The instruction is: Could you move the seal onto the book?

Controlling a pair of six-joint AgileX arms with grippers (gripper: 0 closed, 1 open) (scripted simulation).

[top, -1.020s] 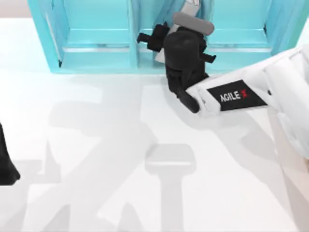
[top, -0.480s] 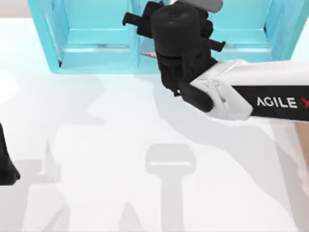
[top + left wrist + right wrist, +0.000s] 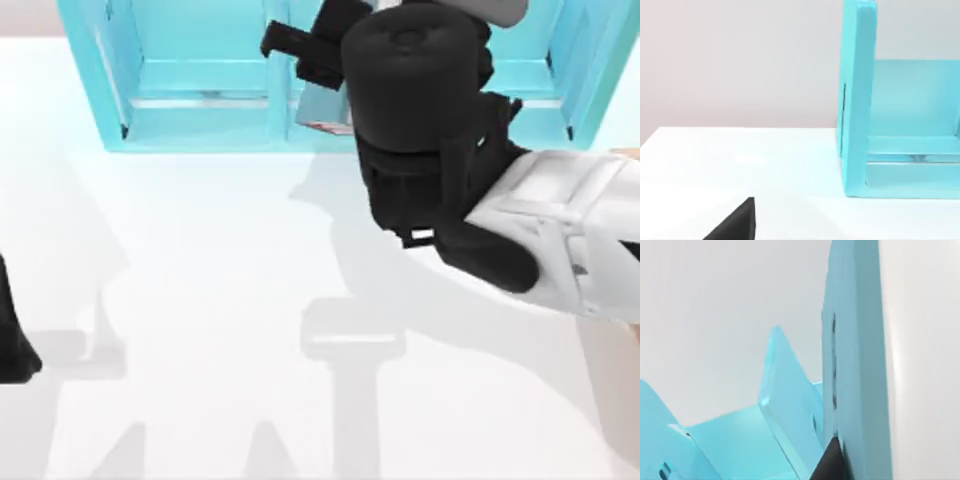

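From above, the right arm point(image 3: 520, 230) reaches over the table point(image 3: 200, 300) to the teal shelf unit point(image 3: 200, 100) at the far edge, its black wrist hiding the gripper, so I cannot tell how the fingers stand; the left arm point(image 3: 12, 340) sits parked at the left edge. The left wrist view takes in the shelf's end wall point(image 3: 857, 100) standing on the white table. The right wrist view looks in close at the shelf's teal panels point(image 3: 790, 405), and neither seal nor book can be made out.
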